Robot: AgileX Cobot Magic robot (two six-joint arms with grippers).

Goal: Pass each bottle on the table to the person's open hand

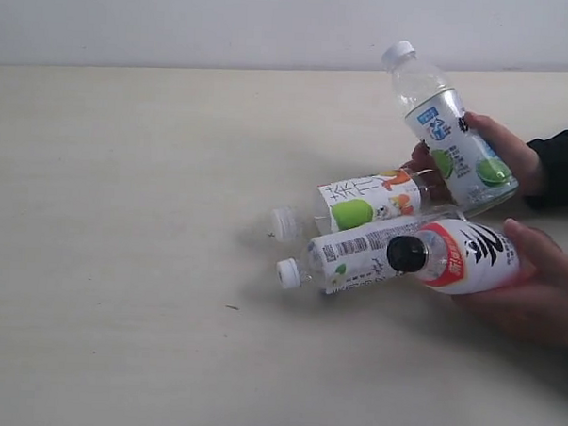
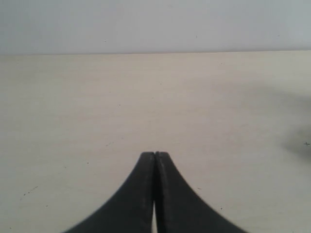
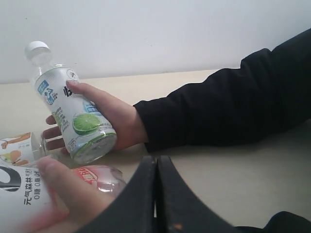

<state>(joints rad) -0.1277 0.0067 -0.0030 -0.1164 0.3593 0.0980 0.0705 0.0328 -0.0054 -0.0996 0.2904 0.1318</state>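
Two white-capped bottles lie on the table (image 1: 124, 215): one with a green spot (image 1: 360, 205), one with a barcode label (image 1: 358, 256). A person's hand (image 1: 508, 152) holds a third white-capped bottle (image 1: 448, 131) tilted, also seen as the lime-label bottle (image 3: 73, 114). The other hand (image 1: 535, 290) holds the pink-red bottle (image 1: 461, 257) with black cap, its base (image 3: 99, 177) showing in the right wrist view. My left gripper (image 2: 155, 154) is shut over bare table. My right gripper (image 3: 156, 158) is shut, empty, beside the hands. Neither gripper shows in the exterior view.
A black sleeve (image 3: 233, 107) stretches across the table behind my right gripper. A pale wall (image 1: 273, 24) backs the table's far edge. The left half of the table (image 2: 97, 97) shows only bare surface.
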